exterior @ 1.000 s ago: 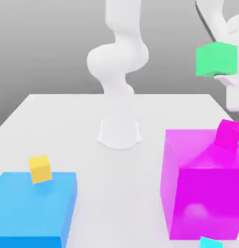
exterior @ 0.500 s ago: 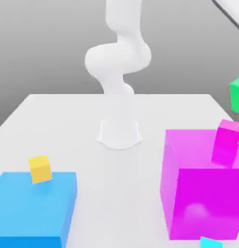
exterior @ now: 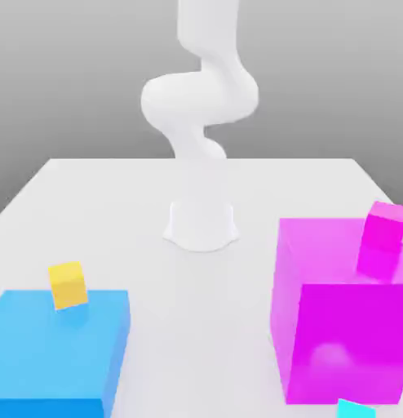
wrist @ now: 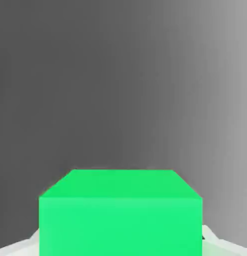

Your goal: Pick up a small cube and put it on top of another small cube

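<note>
The gripper (wrist: 120, 245) is clamping the green cube (wrist: 120, 212) between closed-down fingers, and in the hand view the cube is sitting right in front of the camera with plain grey backdrop beyond it, no table beneath. The cyan cube (exterior: 355, 409), the landmark here, is peeking in at the bottom edge of the exterior view, just in front of the big magenta block (exterior: 339, 314). A small pink cube (exterior: 383, 237) is resting on top of that block, behind the cyan cube, while the blue block (exterior: 58, 351) and the yellow cube (exterior: 68, 285) are lying well apart from it toward the exterior view's left. The risk, as I judge it, is coming from that crowding: descending toward the cyan cube, the hand or the green cube could be clipping the magenta block's front face, and an off-centre release could be tipping the green cube off.
</note>
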